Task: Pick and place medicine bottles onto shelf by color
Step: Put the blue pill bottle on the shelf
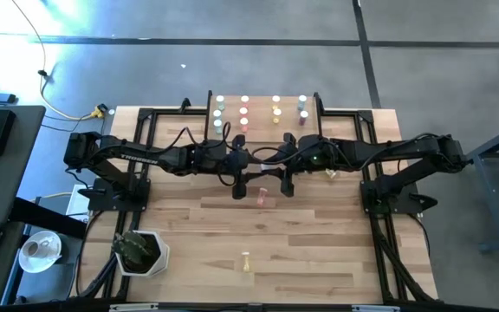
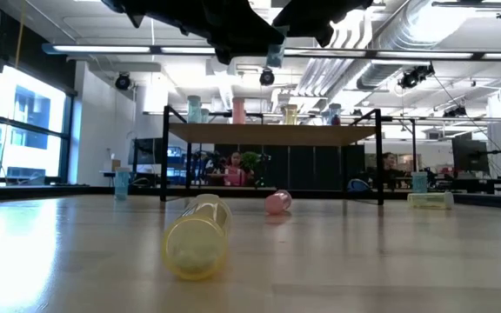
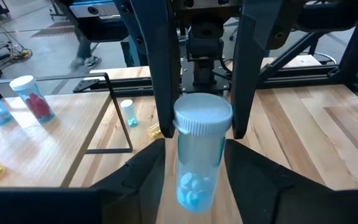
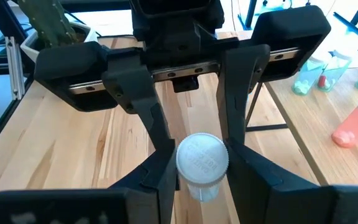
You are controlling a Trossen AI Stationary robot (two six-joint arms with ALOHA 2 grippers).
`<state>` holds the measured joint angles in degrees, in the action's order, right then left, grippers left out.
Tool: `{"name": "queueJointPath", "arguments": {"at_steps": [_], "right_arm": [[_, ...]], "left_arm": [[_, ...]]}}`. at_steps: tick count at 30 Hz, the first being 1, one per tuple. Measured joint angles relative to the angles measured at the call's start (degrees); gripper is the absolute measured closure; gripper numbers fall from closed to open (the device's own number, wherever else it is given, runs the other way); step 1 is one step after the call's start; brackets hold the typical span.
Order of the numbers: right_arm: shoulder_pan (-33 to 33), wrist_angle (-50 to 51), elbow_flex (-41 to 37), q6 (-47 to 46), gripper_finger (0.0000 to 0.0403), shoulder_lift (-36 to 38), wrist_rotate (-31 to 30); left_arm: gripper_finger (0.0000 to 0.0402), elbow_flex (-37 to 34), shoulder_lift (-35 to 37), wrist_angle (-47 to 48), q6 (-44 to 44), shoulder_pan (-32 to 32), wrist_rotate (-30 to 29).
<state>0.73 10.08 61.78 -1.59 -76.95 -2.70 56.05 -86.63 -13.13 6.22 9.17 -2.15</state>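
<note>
Shelf (image 1: 260, 108) stands at the table's (image 1: 336, 251) far edge, legs on the wood. It carries bottles in four colour columns: greenish (image 1: 217, 111), pink (image 1: 244, 111), yellow (image 1: 275, 110), blue (image 1: 302, 111). The sort looks mostly done. Both arms reach in from the sides and meet mid-table, just in front of the shelf, nose to nose. This reads as a handover in the air, probably to turn the bottle or pass it to the arm that can better reach the blue column. Right gripper (image 4: 197, 162) is closed onto the blue bottle (image 3: 197, 162), its pads touching both sides of the white cap. Left gripper (image 3: 191, 155) sits around the body of the same bottle, but I cannot tell whether it grips or is loose. The blue bottle is off the table, between the two claws and not yet on the shelf. It has blue pills pooled at its lower end. Plant pot (image 1: 141, 251) at the near left corner holds a spiky green plant. Still loose on the table: a yellow bottle (image 2: 200, 243) on its side near the front, a pink one (image 2: 277, 202) on its side under the arms, a pale yellow one (image 2: 429, 200) lying off to the right, and a bluish one (image 2: 122, 183) upright at the left.
</note>
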Motion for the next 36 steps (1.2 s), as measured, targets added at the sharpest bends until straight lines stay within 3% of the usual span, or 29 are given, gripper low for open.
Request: {"name": "queueJointPath", "arguments": {"at_steps": [10,28,36], "right_arm": [[0.0,2.08,0.0,0.09,0.0293,4.27,-1.89],[0.06,12.91,0.0,2.78,0.0293,21.2,-24.21],[0.04,15.43,-1.59,2.87,0.0293,27.83,-28.7]], "left_arm": [[0.0211,-0.02,1.09,1.79,0.0,1.57,-0.24],[0.0215,-0.04,10.73,10.63,1.67,3.63,-0.46],[0.0215,-0.04,16.1,14.7,1.89,3.61,-0.46]]}}
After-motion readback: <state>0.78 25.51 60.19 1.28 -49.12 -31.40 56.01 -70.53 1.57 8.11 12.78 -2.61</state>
